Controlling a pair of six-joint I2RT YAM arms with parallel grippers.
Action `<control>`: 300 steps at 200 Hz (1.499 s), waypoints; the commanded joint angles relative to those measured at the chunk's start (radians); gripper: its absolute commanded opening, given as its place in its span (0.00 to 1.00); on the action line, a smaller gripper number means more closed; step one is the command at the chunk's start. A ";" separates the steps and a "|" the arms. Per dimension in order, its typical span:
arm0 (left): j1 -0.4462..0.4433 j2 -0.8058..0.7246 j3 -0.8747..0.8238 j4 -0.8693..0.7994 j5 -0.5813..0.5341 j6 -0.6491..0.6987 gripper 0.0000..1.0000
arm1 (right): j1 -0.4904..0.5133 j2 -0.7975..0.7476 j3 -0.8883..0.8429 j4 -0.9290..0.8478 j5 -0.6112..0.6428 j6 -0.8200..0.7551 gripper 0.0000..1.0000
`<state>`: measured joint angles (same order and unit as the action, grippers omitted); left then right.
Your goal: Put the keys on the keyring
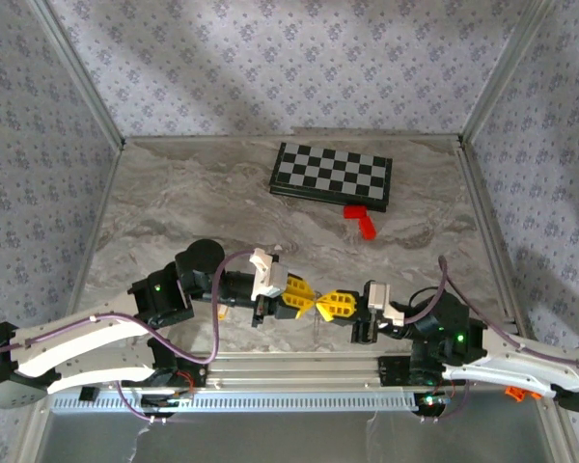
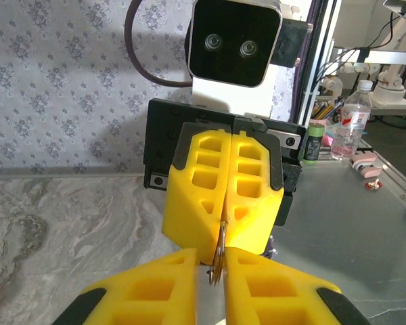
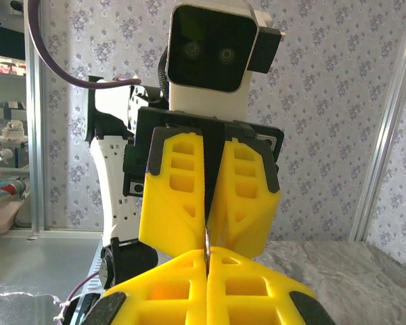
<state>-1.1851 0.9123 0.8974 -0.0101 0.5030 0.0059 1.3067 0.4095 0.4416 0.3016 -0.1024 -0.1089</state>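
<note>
Tabletop (image 1: 174, 222) of grey marble, chessboard (image 1: 333, 176) at its far side. Above the near edge my grippers meet tip to tip. My right gripper (image 1: 322, 307) is clenched on the keyring (image 2: 219, 264). My left gripper (image 1: 311, 300) is nearly closed around it; I cannot tell if it pinches.

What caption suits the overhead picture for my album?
The left gripper and right gripper meet tip to tip over the table, chessboard and red block beyond.

No legible text or numbers, label on the bottle (image 2: 349, 127) possibly printed, too blurred to read
</note>
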 commanded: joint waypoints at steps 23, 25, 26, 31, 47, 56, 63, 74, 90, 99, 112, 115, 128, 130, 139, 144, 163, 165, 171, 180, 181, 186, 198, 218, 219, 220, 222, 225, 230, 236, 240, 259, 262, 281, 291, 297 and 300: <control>0.001 0.005 0.009 0.027 0.026 -0.001 0.12 | -0.001 0.003 0.003 0.059 -0.014 0.011 0.00; 0.001 0.004 0.008 0.027 0.026 -0.001 0.11 | -0.001 0.003 0.003 0.059 -0.014 0.011 0.00; 0.001 0.004 0.009 0.027 0.026 -0.001 0.11 | -0.001 0.003 0.004 0.059 -0.014 0.011 0.00; 0.001 0.004 0.009 0.027 0.026 0.000 0.09 | -0.001 0.003 0.003 0.058 -0.015 0.012 0.00; 0.001 0.004 0.008 0.025 0.026 0.001 0.06 | -0.001 0.006 0.005 0.057 -0.015 0.009 0.00; 0.001 0.002 0.005 0.025 0.023 0.000 0.02 | -0.001 0.008 0.006 0.056 -0.016 0.010 0.00; 0.003 0.001 0.007 0.022 0.022 0.003 0.00 | -0.001 0.010 0.006 0.056 -0.015 0.009 0.00; 0.002 -0.002 0.008 0.020 0.022 0.003 0.00 | -0.003 0.010 0.005 0.056 -0.011 0.009 0.00; 0.001 -0.006 0.008 0.015 0.015 0.008 0.00 | -0.001 0.011 0.007 0.055 0.003 0.008 0.00; 0.001 -0.007 0.008 0.011 0.001 0.011 0.00 | -0.001 0.011 0.012 0.046 0.016 0.006 0.00; 0.001 -0.009 0.009 -0.001 -0.018 0.015 0.00 | -0.001 0.010 0.020 0.028 0.038 0.006 0.07; 0.001 -0.009 0.010 -0.005 -0.023 0.017 0.00 | -0.001 0.009 0.019 0.025 0.041 0.006 0.09; 0.001 -0.010 0.010 -0.015 -0.037 0.022 0.00 | -0.003 0.003 0.024 0.006 0.054 0.007 0.22; 0.002 -0.011 0.009 -0.017 -0.038 0.023 0.00 | -0.002 0.002 0.026 0.001 0.056 0.008 0.25; 0.002 -0.013 0.010 -0.022 -0.048 0.028 0.00 | -0.003 0.000 0.031 -0.016 0.060 0.009 0.33; 0.001 -0.014 0.009 -0.024 -0.052 0.030 0.00 | -0.003 -0.002 0.036 -0.032 0.063 0.008 0.37; 0.002 -0.023 0.001 -0.028 -0.082 0.038 0.00 | -0.003 -0.006 0.062 -0.105 0.077 0.008 0.48; 0.004 -0.024 0.001 -0.029 -0.085 0.037 0.00 | -0.003 -0.008 0.064 -0.115 0.078 0.008 0.49; 0.003 -0.025 -0.002 -0.031 -0.093 0.039 0.00 | -0.004 -0.010 0.076 -0.145 0.084 0.010 0.51; 0.004 -0.029 -0.003 -0.037 -0.115 0.039 0.00 | -0.004 -0.016 0.090 -0.192 0.089 0.019 0.54; 0.004 -0.029 -0.004 -0.037 -0.117 0.040 0.00 | -0.004 -0.017 0.092 -0.198 0.090 0.020 0.54; 0.005 -0.029 -0.005 -0.041 -0.128 0.039 0.00 | -0.006 -0.020 0.100 -0.223 0.095 0.025 0.56; 0.011 -0.029 -0.007 -0.059 -0.156 0.035 0.00 | -0.009 -0.025 0.124 -0.283 0.113 0.036 0.58; 0.031 -0.037 -0.024 -0.072 -0.202 0.005 0.00 | -0.021 -0.033 0.155 -0.370 0.152 0.062 0.61; 0.033 -0.038 -0.023 -0.073 -0.204 0.003 0.00 | -0.022 -0.033 0.156 -0.374 0.155 0.064 0.61; 0.034 -0.038 -0.023 -0.074 -0.206 0.000 0.00 | -0.023 -0.034 0.157 -0.378 0.156 0.066 0.61; 0.038 -0.037 -0.023 -0.077 -0.210 -0.004 0.00 | -0.025 -0.033 0.159 -0.386 0.161 0.070 0.61; 0.044 -0.038 -0.023 -0.081 -0.216 -0.015 0.00 | -0.028 -0.032 0.163 -0.398 0.169 0.076 0.62; 0.056 -0.038 -0.025 -0.088 -0.223 -0.029 0.00 | -0.035 -0.033 0.168 -0.417 0.182 0.085 0.62; 0.070 -0.039 -0.027 -0.095 -0.232 -0.046 0.00 | -0.044 -0.032 0.171 -0.436 0.197 0.098 0.64; 0.077 -0.040 -0.029 -0.097 -0.239 -0.056 0.00 | -0.052 -0.031 0.173 -0.446 0.208 0.110 0.65; 0.117 -0.058 -0.041 -0.117 -0.277 -0.093 0.00 | -0.094 -0.023 0.171 -0.483 0.231 0.166 0.68; 0.124 -0.061 -0.043 -0.120 -0.281 -0.097 0.00 | -0.104 -0.020 0.171 -0.489 0.233 0.175 0.69; 0.175 -0.088 -0.059 -0.131 -0.306 -0.129 0.00 | -0.162 0.011 0.169 -0.530 0.225 0.230 0.71; 0.208 -0.100 -0.066 -0.139 -0.324 -0.155 0.00 | -0.208 0.037 0.170 -0.551 0.209 0.261 0.72; 0.229 -0.105 -0.071 -0.147 -0.334 -0.173 0.00 | -0.240 0.054 0.170 -0.561 0.193 0.280 0.72; 0.240 -0.108 -0.072 -0.150 -0.337 -0.179 0.00 | -0.255 0.064 0.170 -0.564 0.180 0.290 0.72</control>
<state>-1.0077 0.8474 0.8318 -0.1516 0.2268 -0.0902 1.1313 0.4240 0.5880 -0.1780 0.0917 0.0711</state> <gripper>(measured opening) 0.045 0.714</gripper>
